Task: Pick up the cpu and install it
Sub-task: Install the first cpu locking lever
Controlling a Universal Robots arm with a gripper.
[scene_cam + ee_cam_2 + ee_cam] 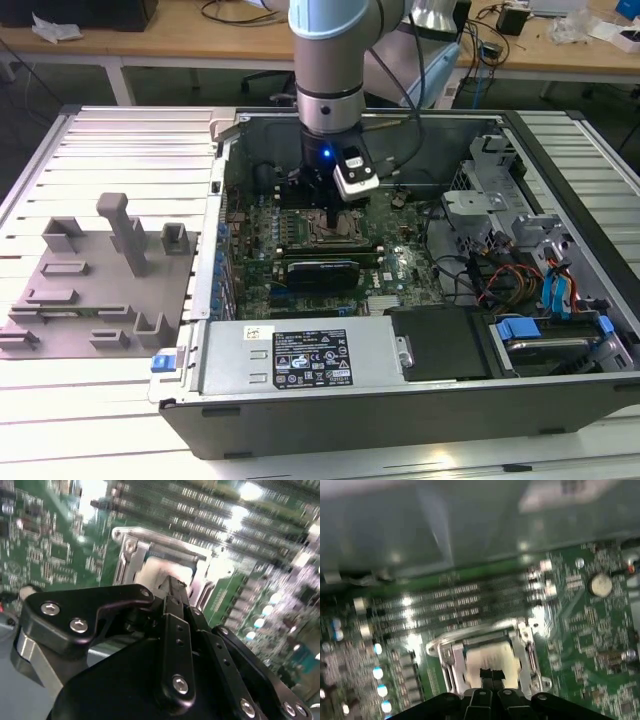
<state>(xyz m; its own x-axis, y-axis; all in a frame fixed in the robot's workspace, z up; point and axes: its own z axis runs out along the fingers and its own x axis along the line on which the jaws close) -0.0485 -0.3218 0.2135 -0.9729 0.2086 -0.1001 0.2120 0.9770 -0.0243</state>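
The cpu (pixel 487 657) is a pale square lying flat inside the metal-rimmed socket frame (pixel 470 632) on the green motherboard (pixel 400 250). It also shows as a pale patch, the cpu (pixel 156 572), just past the fingertips in the second wrist view. My gripper (pixel 491 673) hangs directly over it, its black fingers (pixel 175 630) pressed together with nothing visible between them. In the exterior view the gripper (pixel 325 212) stands upright over the socket frame (pixel 340 232), inside the open computer case (pixel 230 140). Whether the tips touch the cpu I cannot tell.
A black card (pixel 322 270) lies just in front of the socket, and memory slots (pixel 445 600) run behind it. A power supply (pixel 300 360) closes the case's front. Drive cages (pixel 480 200) and cables (pixel 500 280) crowd the exterior view's right. A grey fixture (pixel 100 280) sits on the left.
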